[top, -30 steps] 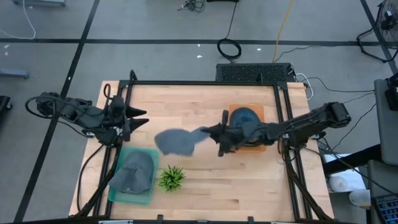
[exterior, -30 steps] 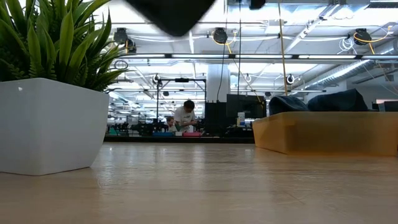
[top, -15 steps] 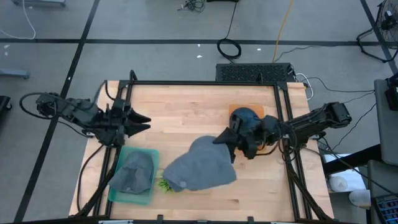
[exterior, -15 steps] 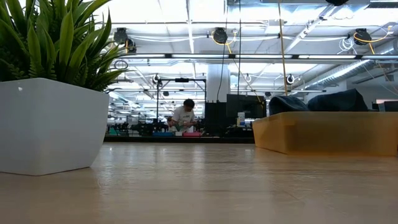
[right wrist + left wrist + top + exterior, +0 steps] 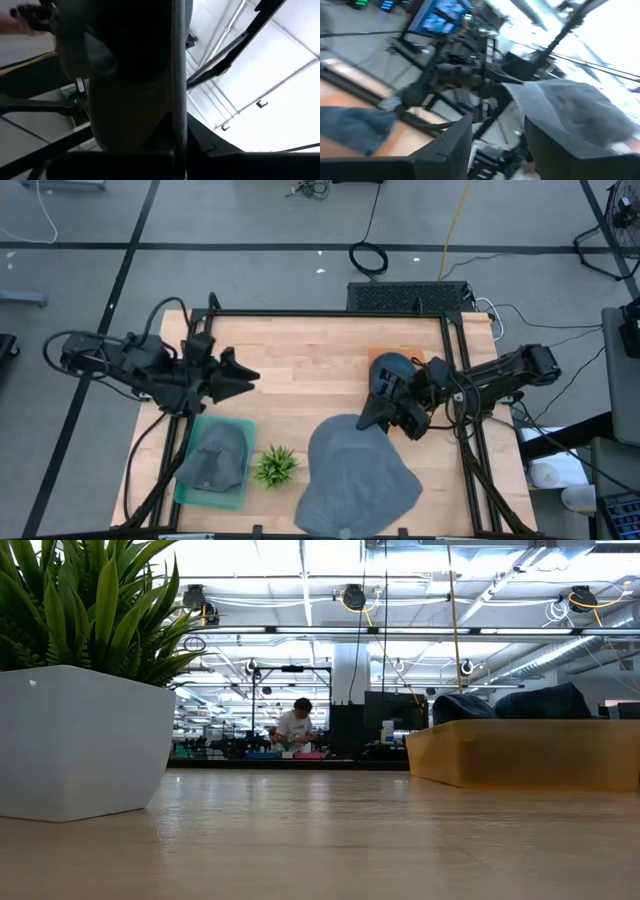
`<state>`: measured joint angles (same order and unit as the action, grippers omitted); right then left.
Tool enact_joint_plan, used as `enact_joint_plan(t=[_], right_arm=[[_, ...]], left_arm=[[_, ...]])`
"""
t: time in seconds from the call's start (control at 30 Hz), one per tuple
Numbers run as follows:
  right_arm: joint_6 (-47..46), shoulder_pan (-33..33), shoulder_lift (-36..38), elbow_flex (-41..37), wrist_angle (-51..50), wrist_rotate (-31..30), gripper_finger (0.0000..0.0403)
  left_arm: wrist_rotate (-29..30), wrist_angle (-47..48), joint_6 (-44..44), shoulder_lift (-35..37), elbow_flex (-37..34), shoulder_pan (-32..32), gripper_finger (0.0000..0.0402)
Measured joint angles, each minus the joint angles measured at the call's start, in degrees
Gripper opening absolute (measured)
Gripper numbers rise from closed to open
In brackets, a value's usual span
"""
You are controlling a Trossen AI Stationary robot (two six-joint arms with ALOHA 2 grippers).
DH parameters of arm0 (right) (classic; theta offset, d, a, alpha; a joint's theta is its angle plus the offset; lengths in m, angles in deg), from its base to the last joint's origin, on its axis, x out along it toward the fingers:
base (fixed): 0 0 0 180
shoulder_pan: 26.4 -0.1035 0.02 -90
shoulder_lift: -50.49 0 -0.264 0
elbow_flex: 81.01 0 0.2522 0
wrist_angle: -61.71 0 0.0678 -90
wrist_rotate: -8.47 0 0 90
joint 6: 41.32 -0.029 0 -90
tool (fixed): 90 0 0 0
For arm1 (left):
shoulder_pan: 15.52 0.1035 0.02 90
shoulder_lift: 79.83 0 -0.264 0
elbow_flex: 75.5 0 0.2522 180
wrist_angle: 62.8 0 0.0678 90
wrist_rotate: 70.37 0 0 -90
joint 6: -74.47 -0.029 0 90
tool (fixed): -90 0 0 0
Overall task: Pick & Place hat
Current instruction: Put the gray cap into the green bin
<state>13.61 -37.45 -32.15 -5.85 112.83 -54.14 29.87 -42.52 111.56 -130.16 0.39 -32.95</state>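
While the right end effector (image 5: 368, 417) grips the grey hat (image 5: 358, 478) by its edge, the cloth hangs large just below it, hiding the counter (image 5: 300, 360) there. Behind it sits the orange tray (image 5: 396, 356). Well apart, the left end effector (image 5: 245, 376) hovers, fingers parted, above the green tray (image 5: 240, 480); the plant (image 5: 275, 466) stands beside that.

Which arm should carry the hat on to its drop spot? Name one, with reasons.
The left. The right tool is at the grey hat, which looks lifted toward the camera. The left tool is moving in, opening, to take it over, holding nothing.
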Motion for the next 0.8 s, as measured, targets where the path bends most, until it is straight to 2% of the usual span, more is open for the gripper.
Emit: enact_joint_plan(t=[0.1, 0.27, 0.57, 0.8], right_arm=[[0.78, 0.12, -1.58, 2.52, -0.89, 0.33, 0.0], [1.66, 0.75, -4.98, 6.1, -0.99, 3.34, 0.0], [1.51, 1.8, -7.53, 7.88, -0.59, 4.4, 0.0], [1.4, 2.43, -8.28, 8.92, -0.63, 5.91, 0.0]], left_arm=[[-5.16, -3.4, -0.81, -2.49, 0.0, 1.2, 0.0193], [-7.05, -5.3, -0.46, -5.83, 0.0, 3.51, 0.0185], [-16.9, -11.09, 1.77, -10.43, 0.0, 6.71, 0.0164], [-22.94, -13.64, 3.62, -13.34, 0.0, 7.92, 0.018]])
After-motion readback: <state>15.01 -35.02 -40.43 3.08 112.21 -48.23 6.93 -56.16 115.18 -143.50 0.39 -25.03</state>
